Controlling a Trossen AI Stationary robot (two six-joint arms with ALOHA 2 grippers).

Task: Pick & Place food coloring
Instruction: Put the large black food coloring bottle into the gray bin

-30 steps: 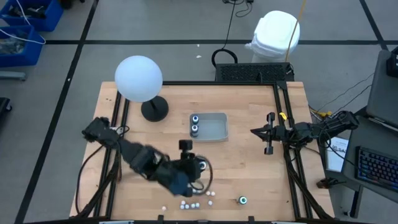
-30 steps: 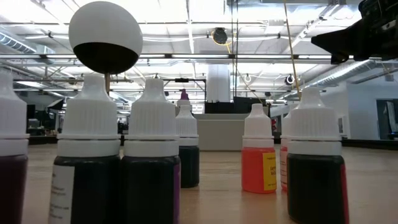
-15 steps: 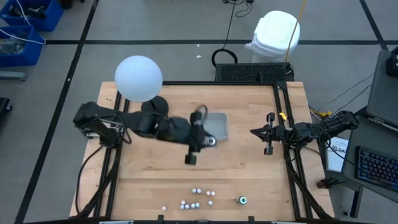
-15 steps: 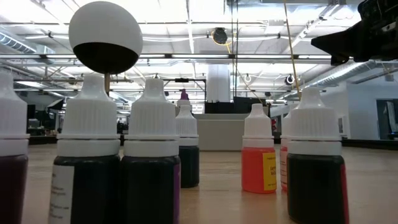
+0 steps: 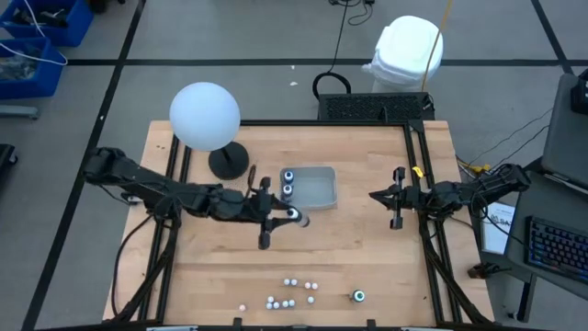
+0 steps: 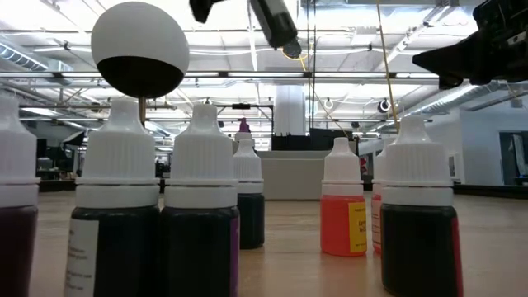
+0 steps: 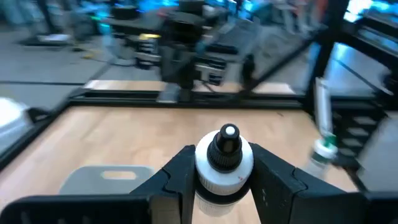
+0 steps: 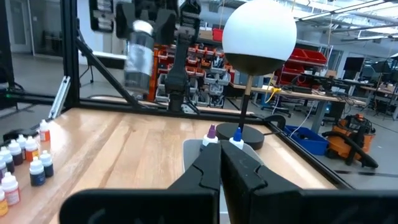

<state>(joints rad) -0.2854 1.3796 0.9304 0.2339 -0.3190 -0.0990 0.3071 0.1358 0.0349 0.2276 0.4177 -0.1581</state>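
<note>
Two bottles [image 5: 288, 181] already stand in the grey tray [image 5: 322, 193], so we read this as a third delivery. Our left gripper [image 7: 225, 174] clamps a dark-bodied, black-tipped bottle [image 7: 224, 163] just beside the tray's near corner (held upright, probably so it sets down standing). Small bottles [image 5: 292, 292] wait near the table's front edge. Our right gripper [image 5: 398, 197], fingers closed on nothing, waits at the right side.
</note>
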